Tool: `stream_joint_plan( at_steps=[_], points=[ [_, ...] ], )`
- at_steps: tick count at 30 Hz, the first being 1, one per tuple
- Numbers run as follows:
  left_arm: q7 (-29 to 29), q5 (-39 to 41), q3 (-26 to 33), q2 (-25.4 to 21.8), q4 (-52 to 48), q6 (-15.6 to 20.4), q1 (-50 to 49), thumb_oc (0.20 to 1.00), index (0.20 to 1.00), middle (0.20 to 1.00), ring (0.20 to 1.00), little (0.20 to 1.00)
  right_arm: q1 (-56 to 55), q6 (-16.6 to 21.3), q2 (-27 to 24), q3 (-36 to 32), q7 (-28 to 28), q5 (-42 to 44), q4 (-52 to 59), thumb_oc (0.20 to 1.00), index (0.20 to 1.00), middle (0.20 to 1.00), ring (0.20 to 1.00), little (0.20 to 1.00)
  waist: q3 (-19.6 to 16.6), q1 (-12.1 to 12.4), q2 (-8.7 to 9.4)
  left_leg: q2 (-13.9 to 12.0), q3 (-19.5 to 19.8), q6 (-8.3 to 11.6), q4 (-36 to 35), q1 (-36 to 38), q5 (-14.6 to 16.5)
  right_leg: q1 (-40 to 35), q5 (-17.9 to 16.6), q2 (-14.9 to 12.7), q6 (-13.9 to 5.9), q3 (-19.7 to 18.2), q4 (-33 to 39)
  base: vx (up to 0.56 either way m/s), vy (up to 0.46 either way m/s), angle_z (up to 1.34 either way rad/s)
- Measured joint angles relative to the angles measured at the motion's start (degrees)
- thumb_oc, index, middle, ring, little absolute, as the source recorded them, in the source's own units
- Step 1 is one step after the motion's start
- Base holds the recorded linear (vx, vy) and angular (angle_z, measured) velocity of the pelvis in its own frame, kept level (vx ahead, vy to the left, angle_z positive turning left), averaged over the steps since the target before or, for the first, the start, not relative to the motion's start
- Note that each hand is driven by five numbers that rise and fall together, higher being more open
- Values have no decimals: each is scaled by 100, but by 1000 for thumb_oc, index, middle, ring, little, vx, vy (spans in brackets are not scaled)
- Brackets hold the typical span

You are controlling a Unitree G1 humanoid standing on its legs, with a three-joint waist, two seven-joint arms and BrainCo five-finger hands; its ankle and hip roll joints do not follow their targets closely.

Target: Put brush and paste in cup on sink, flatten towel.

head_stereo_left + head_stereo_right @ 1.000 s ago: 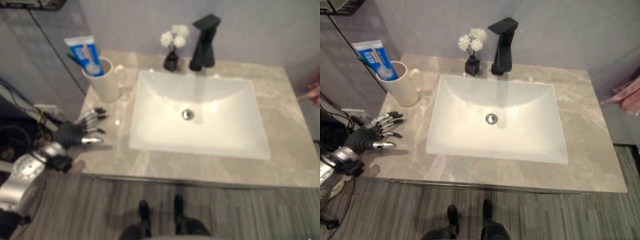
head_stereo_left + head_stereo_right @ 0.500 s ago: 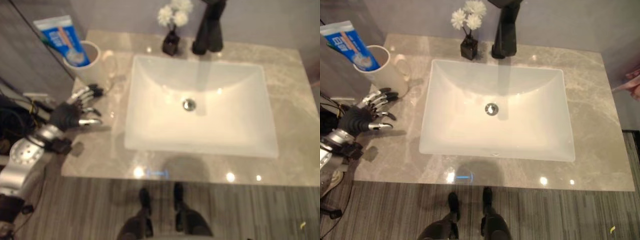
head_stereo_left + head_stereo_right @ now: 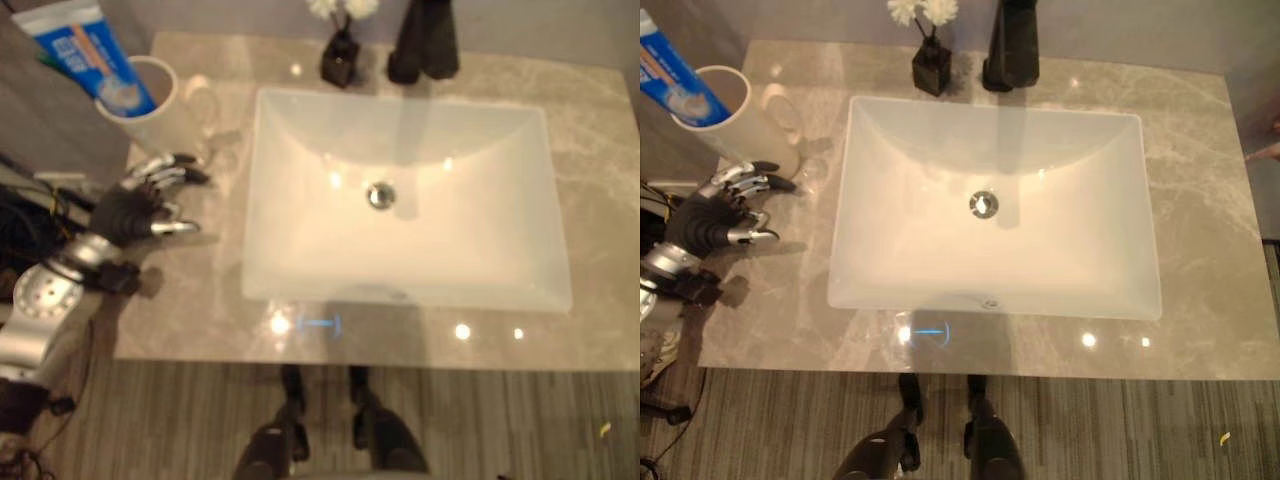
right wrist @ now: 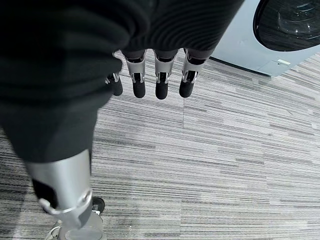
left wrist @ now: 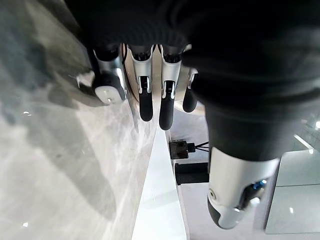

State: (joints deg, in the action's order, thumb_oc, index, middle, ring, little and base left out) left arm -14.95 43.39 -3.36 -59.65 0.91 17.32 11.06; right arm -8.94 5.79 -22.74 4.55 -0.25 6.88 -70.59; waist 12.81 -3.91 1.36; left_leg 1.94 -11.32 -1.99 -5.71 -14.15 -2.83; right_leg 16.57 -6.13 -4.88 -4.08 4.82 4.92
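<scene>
Beside the cup at the counter's left edge, the left robot hand hovers, fingers spread, empty.

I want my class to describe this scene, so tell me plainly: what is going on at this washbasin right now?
The robot's left hand hovers open over the grey marble counter, just in front of the cream ceramic mug. The blue and white toothpaste tube already stands in that mug, left of the white rectangular basin. The right hand hangs open over striped grey flooring, holding nothing.
</scene>
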Motion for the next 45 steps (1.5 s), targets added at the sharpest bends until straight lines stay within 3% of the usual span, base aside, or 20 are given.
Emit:
stream_joint_plan(
  at_steps=[29, 36, 45],
  points=[
    [376, -75, -466, -247, 534, 254, 1434, 1000, 1000, 1000, 1000, 1000, 216, 46, -108, 2, -55, 207, 0, 1000, 1000, 1000, 1000, 1000, 227, -203, -28, -21, -159, 5, 2, -292, -17, 366, -57, 37, 4, -178, -1, 6, -12, -2],
    [302, -108, -552, -248, 500, 134, 1316, 1000, 1000, 1000, 1000, 1000, 243, 35, -175, 5, -57, 204, -1, 1000, 1000, 1000, 1000, 1000, 236, -199, -43, -35, -199, 9, 2, -88, -20, 180, -71, 49, 23, -212, -2, -19, -37, -3],
    [-289, -111, -567, -188, -97, -148, 182, 1000, 1000, 1000, 1000, 1000, 413, -13, -224, 3, -16, 159, -13, 1000, 1000, 1000, 1000, 1000, 119, -201, -125, -52, 13, 58, -2, 436, -51, -433, -53, 42, 42, -35, 0, -61, -29, 9]
  ],
)
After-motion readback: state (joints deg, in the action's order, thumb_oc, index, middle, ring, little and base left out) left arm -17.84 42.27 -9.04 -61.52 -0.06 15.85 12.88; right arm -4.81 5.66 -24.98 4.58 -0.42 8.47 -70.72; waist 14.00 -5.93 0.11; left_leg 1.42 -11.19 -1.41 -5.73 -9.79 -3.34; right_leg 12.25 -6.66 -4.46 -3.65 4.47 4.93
